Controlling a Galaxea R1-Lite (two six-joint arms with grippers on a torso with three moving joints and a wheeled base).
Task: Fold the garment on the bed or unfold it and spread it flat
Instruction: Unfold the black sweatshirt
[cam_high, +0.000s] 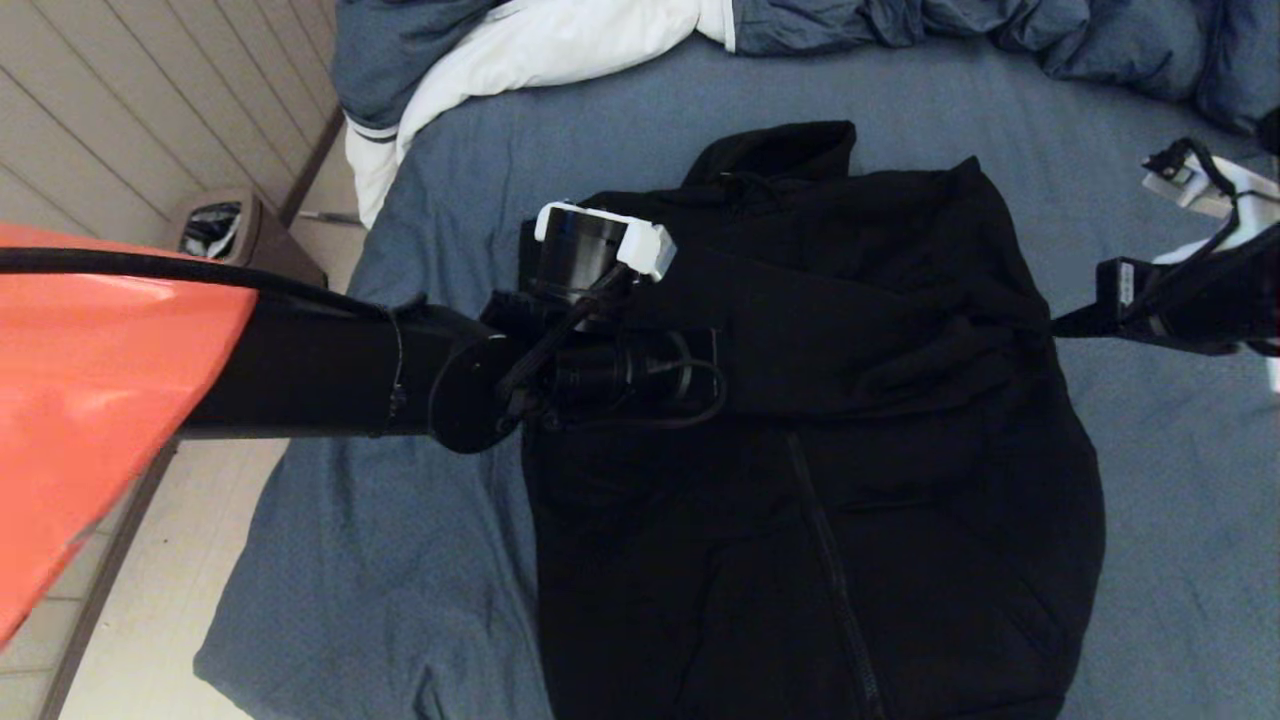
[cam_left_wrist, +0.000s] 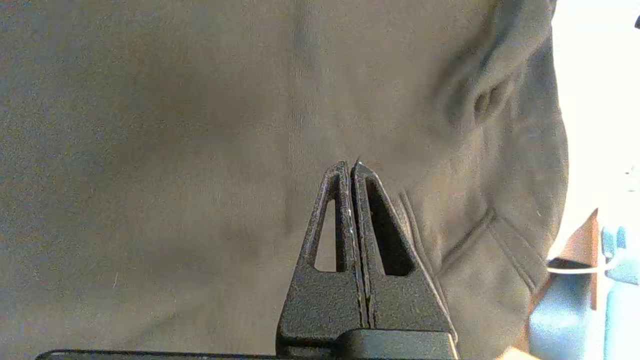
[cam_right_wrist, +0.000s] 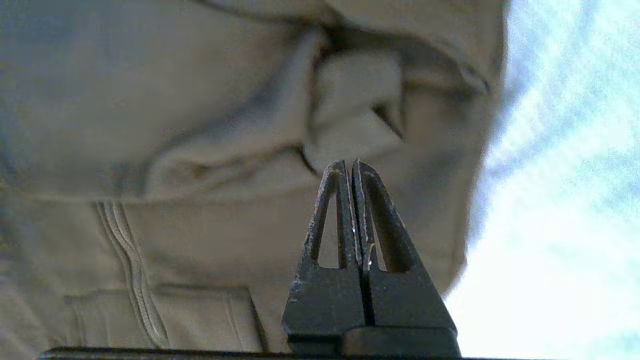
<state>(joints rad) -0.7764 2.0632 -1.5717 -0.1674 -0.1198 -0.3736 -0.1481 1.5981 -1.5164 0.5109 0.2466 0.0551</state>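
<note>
1. The left gripper (cam_left_wrist: 352, 167) has its two fingers pressed together with no gap between the tips; in its wrist view the tips lie against the cloth of the hoodie (cam_left_wrist: 200, 150), but whether any fabric is caught between them cannot be told.
2. The left arm (cam_high: 330, 370) reaches in level from the left side of the head view, its black forearm and wrist lying across the hoodie's left edge at chest height, with the white-topped camera mount above the wrist.
3. The right gripper (cam_right_wrist: 352, 167) is likewise pressed together, its tips at a bunched fold of the hoodie (cam_right_wrist: 350, 110), near the edge where the cloth meets the sheet.
4. In the head view the right gripper (cam_high: 1062, 326) shows as a thin dark point touching the hoodie's right edge, the right arm (cam_high: 1190, 300) coming in level from the right side.
5. The hoodie (cam_high: 880, 450) lies front-up in the middle of the bed (cam_high: 380, 560), hood toward the far side, zipper running down toward the near edge, sleeves folded across the chest.
6. A crumpled duvet (cam_high: 560, 40), blue-grey with white lining, lies along the far side of the bed.
7. Left of the bed is pale floor (cam_high: 170, 620) with a small bin (cam_high: 220, 228) near the wall.
</note>
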